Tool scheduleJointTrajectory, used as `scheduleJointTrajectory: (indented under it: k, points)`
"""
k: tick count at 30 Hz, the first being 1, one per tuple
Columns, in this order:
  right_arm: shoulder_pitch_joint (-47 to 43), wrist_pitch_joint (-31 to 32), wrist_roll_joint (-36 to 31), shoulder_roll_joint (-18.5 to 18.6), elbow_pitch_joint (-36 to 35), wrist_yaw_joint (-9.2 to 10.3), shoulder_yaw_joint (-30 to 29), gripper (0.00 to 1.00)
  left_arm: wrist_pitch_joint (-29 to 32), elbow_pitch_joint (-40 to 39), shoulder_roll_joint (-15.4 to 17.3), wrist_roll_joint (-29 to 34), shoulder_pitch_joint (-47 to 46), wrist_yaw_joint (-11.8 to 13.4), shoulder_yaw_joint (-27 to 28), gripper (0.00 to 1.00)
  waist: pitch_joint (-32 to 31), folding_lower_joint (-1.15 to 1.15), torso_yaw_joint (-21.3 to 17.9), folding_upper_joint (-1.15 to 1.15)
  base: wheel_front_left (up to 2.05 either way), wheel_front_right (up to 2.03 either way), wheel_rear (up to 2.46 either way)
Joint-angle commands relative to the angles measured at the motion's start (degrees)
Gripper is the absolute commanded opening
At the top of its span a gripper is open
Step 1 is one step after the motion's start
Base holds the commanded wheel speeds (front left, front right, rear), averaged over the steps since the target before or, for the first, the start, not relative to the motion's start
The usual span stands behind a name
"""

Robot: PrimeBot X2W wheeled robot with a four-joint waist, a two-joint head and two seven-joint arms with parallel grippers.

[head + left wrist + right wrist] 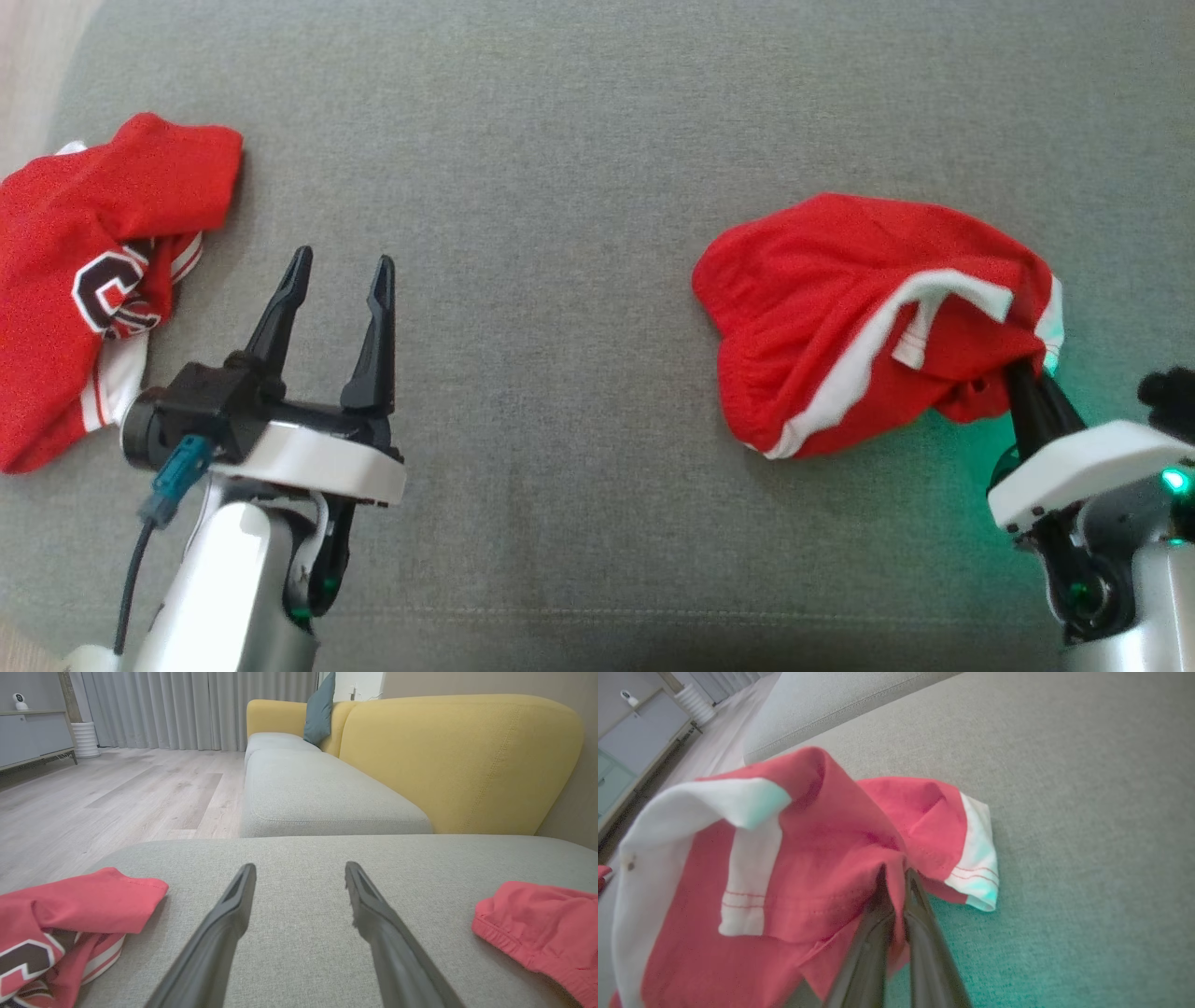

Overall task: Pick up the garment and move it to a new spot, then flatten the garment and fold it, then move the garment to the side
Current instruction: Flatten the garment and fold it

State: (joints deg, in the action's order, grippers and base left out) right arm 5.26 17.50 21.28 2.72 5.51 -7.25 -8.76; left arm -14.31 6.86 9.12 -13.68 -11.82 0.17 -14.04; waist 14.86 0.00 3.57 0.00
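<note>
A crumpled pair of red shorts with white stripes [840,317] lies at the right on the grey cushion [560,187]. My right gripper [1022,369] is shut on a fold of the red shorts [822,868] at their near right edge, its fingertips buried in the cloth. My left gripper [341,271] hovers open over bare cushion at the lower left, nothing between its fingers [224,924]. From the left wrist, the shorts [542,928] show at the far right.
A second red garment with a dark letter and white trim [93,271] lies bunched at the cushion's left edge. Beyond the cushion stand a yellow-backed sofa [458,760], a teal pillow [320,709] and wooden floor [117,793].
</note>
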Motion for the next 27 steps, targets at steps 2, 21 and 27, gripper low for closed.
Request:
scheduleJointTrajectory:
  k: [2, 21, 27]
  points:
    - [0.5, -1.3, 2.8, 0.2, -0.8, -0.24, 0.9, 0.00, -0.7, -1.7, 1.0, 0.7, -0.9, -0.1, 2.5, 1.00, 0.1, 0.00, -0.3, 0.00, 0.00, 0.00, 0.00]
    - [-4.0, -18.8, -16.9, 0.5, -12.4, -0.24, 10.2, 1.00, -0.7, -1.9, 0.4, 1.1, 3.3, 0.2, 3.7, 1.00, -5.0, 0.00, -1.0, 0.00, 0.00, 0.00, 0.00]
    - [-5.4, -18.1, -16.9, 0.4, -12.7, -0.24, 11.3, 1.00, -0.7, -2.0, 0.6, 1.0, 4.6, 0.4, 3.6, 1.00, -6.0, 0.00, -1.0, 0.00, 0.00, 0.00, 0.00]
